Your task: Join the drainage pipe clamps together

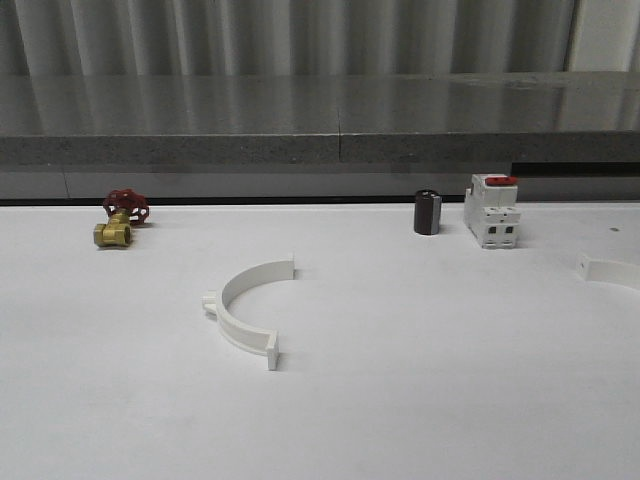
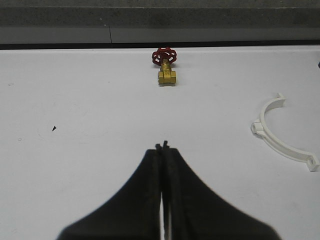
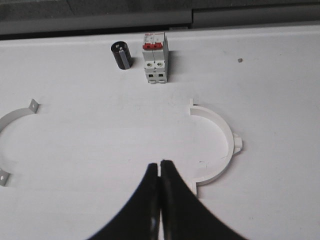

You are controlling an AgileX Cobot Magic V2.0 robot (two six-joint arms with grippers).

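Note:
One white half-ring drainage pipe clamp (image 1: 243,312) lies flat on the table left of centre, its opening facing right; it also appears as a clamp (image 2: 281,150) off to the side of my left gripper (image 2: 162,146), and as a band (image 3: 11,117) at the edge of the right wrist view. The second clamp (image 1: 610,270) lies at the table's right edge, partly cut off. Its curve (image 3: 231,144) sits just beside my right gripper (image 3: 160,162), apart from the fingers. Both grippers are shut and hold nothing, hovering over bare table.
A brass valve with a red handwheel (image 1: 120,220) stands at the back left. A black cylinder (image 1: 427,212) and a white switch with a red top (image 1: 492,210) stand at the back right. A grey ledge (image 1: 320,140) runs behind the table.

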